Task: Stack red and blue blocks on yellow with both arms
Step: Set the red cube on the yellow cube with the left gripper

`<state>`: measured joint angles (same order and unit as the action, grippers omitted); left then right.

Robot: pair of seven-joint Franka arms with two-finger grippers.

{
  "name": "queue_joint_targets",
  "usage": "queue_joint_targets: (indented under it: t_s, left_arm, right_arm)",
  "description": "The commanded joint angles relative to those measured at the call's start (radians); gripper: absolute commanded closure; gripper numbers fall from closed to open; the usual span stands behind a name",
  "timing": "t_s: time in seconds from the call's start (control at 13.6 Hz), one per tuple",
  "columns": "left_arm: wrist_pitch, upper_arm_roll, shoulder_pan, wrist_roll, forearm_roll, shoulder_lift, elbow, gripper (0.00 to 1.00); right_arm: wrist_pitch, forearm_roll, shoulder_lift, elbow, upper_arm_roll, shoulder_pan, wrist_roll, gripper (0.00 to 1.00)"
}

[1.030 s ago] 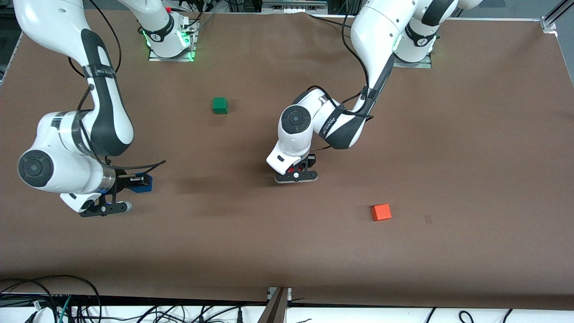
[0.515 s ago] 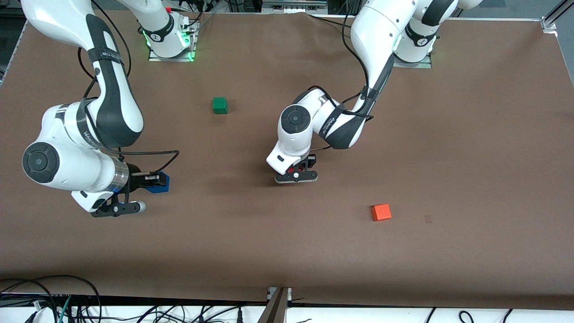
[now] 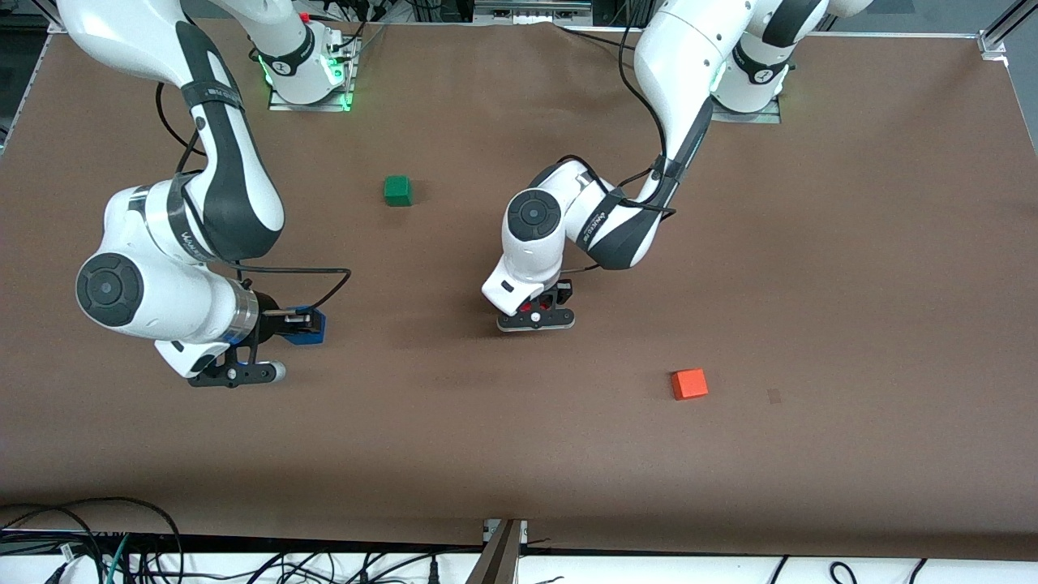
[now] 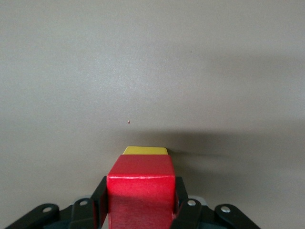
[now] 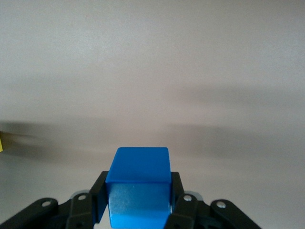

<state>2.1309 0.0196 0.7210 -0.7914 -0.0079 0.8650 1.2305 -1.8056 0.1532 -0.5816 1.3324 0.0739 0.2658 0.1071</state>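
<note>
The red block (image 4: 140,191) sits between the fingers of my left gripper (image 4: 140,202), which is shut on it. Just under it the yellow cube (image 4: 145,150) peeks out; whether the two touch I cannot tell. In the front view my left gripper (image 3: 537,312) points down at mid-table, and its hand hides both cubes. My right gripper (image 3: 300,326) is shut on the blue block (image 3: 313,328) and hangs over the table toward the right arm's end. The right wrist view shows the blue block (image 5: 138,183) clamped in the right gripper (image 5: 138,202) above bare table.
A green cube (image 3: 397,191) lies toward the arms' bases. An orange cube (image 3: 689,384) lies nearer the front camera, toward the left arm's end. Brown table (image 3: 851,284) spreads around them, and cables run along its front edge.
My right arm has carried the blue block sideways toward the left gripper at mid-table. The left arm and the red block have not moved.
</note>
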Motion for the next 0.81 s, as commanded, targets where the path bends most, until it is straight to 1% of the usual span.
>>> queue_joint_targets:
  t_s: [0.0, 0.29, 0.59, 0.66, 0.74]
  left_arm:
    - [-0.009, 0.016, 0.020, -0.006, 0.023, 0.022, -0.022, 0.99]
    - [-0.011, 0.014, 0.020, -0.005, 0.023, 0.020, -0.003, 0.95]
    - [-0.011, 0.014, 0.020, -0.006, 0.023, 0.015, 0.000, 0.95]
    - [-0.011, 0.014, 0.020, -0.005, 0.023, 0.015, 0.000, 0.92]
    - [-0.011, 0.014, 0.018, -0.006, 0.023, 0.015, 0.000, 0.68]
  right_arm:
    - [0.025, 0.016, -0.007, -0.030, 0.001, 0.000, 0.013, 0.76]
    - [0.023, 0.016, -0.007, -0.030, 0.001, 0.006, 0.028, 0.76]
    - [0.023, 0.016, -0.007, -0.030, 0.001, 0.013, 0.028, 0.76]
    - [0.023, 0.016, -0.007, -0.030, 0.001, 0.013, 0.028, 0.76]
    - [0.023, 0.014, -0.007, -0.030, 0.001, 0.013, 0.028, 0.76]
